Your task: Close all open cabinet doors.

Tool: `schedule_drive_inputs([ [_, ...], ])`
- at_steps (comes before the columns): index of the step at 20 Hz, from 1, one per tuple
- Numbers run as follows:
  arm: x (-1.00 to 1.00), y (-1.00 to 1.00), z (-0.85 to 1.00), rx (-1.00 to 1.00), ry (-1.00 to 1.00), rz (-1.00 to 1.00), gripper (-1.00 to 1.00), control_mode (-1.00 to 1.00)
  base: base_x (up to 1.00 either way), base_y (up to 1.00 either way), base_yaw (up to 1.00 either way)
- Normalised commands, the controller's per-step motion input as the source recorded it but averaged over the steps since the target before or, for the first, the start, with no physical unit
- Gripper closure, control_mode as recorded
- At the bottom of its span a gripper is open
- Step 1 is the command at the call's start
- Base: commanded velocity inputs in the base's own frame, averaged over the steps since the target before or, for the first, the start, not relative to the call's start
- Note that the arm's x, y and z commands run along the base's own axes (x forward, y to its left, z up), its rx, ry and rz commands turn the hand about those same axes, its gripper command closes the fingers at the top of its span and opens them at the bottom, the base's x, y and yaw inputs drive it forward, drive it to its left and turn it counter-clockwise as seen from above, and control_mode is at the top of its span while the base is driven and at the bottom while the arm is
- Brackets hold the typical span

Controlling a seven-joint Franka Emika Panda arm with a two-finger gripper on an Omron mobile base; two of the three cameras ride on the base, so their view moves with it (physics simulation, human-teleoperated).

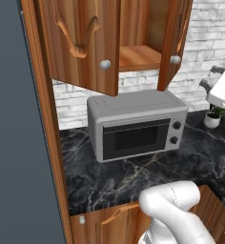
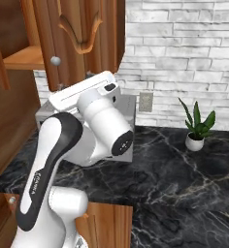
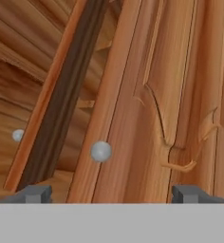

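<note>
Nearest the hand camera, the gripper [image 3: 112, 193] shows as two dark fingertips [image 3: 35, 193] at the bottom of the frame, set far apart with nothing between them. Just beyond them, filling the centre and right of that frame, stands a cabinet door [image 3: 166, 95] of reddish-brown wood with a carved arch and a round silver knob [image 3: 101, 151]; a second knob [image 3: 18, 135] shows at the left edge. In the left base view, the cabinet doors occupy the upper part of the frame: the left door [image 1: 83, 43] and the right door [image 1: 174, 38] both stand swung outward, exposing the wooden shelf [image 1: 139, 57] between them. Below them, at centre frame, a grey microwave [image 1: 136, 125] rests on the black marbled desk [image 1: 109, 178]. A small potted plant [image 2: 196, 127] stands on the desk at the right of the right base view, before a white brick wall [image 2: 184, 48].
</note>
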Motion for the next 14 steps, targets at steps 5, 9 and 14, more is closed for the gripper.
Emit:
schedule_drive_inputs([
  [5,0.39,0.38,0.14,-0.07,-0.03,0.02,-1.00,-1.00,0.00,0.00,0.00],
  [9,0.54,0.37,0.00,-0.08,0.06,0.05,-1.00,-1.00,0.00,0.00,0.00],
  [14,0.57,0.20,0.00,-0.03,0.04,0.05,-1.00,-1.00,0.00,0.00,0.00],
])
